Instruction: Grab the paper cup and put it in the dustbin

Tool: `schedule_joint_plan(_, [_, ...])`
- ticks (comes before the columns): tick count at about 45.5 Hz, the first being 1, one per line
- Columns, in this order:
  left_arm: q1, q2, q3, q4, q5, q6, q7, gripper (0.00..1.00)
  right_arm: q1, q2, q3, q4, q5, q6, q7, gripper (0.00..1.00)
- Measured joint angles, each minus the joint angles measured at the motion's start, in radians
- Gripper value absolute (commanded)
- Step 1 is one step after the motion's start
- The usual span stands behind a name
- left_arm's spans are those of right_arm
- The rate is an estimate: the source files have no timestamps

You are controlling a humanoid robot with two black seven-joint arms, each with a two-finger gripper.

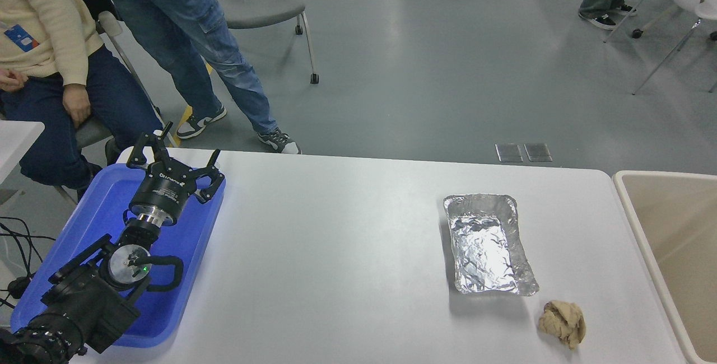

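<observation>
No paper cup shows anywhere in the head view. The dustbin [680, 229], a large beige bin with a thick pale rim, stands at the table's right edge, partly cut off by the picture. My left gripper [179, 148] is open and empty, resting over the far end of a blue plastic tray [185, 252] at the table's left. My right arm is out of view.
A silver foil tray [487, 243] lies right of centre. A crumpled tan paper wad [563, 323] lies near the front right, beside the dustbin. One person sits and another stands at the far left, and chairs stand on the grey floor behind.
</observation>
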Motion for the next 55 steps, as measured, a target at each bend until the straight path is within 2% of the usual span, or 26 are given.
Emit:
schedule_joint_plan(30, [0.000, 0.000, 0.000, 0.000, 0.000, -0.001, 0.000, 1.00, 0.230, -0.181, -0.050, 0.412, 0.001, 0.003, -0.001, 1.00])
schedule_joint_plan(41, [0.000, 0.000, 0.000, 0.000, 0.000, -0.001, 0.000, 1.00, 0.498, -0.200, -0.359, 0.678, -0.002, 0.036, 0.000, 1.00])
schedule_joint_plan(48, [0.000, 0.000, 0.000, 0.000, 0.000, -0.001, 0.000, 1.00, 0.722, -0.150, -0.604, 0.842, -0.005, 0.113, 0.001, 1.00])
schedule_joint_plan(55, [0.000, 0.000, 0.001, 0.000, 0.001, 0.000, 0.000, 1.00, 0.922, -0.085, -0.764, 0.944, -0.006, 0.254, 0.002, 1.00])
